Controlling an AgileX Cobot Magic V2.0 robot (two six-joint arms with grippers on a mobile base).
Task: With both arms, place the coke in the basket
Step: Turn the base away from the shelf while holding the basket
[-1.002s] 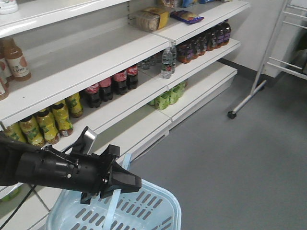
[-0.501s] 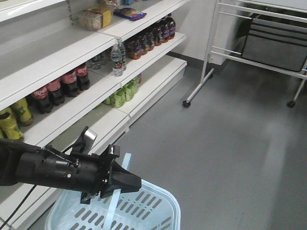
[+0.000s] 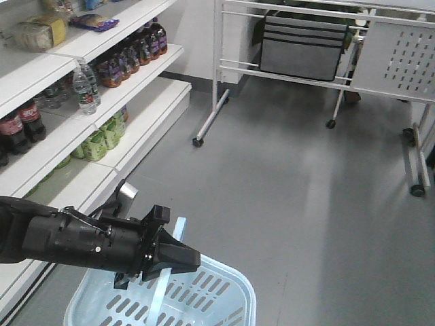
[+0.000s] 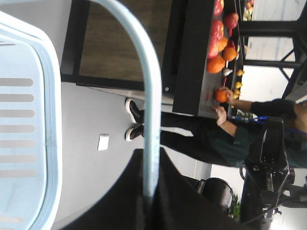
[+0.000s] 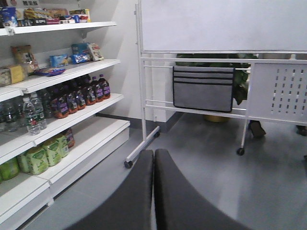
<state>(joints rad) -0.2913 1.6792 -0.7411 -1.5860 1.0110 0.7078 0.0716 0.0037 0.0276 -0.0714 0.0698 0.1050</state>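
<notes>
- Left gripper [image 3: 185, 259] pinched on handle [image 4: 147, 110] of basket [image 3: 234, 288]; right gripper [image 5: 154, 187] closed, empty.
- Coke in view on shelf at left; none seen in basket.
- Risk: thin handle could slip, or basket swing, on any jolt.

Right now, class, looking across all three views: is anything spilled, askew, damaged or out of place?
Nothing stands out. The shelf bottles stand upright in rows, the floor shows no spill, and the basket looks intact, its handle clamped in the left gripper. The right gripper is shut on nothing.
</notes>
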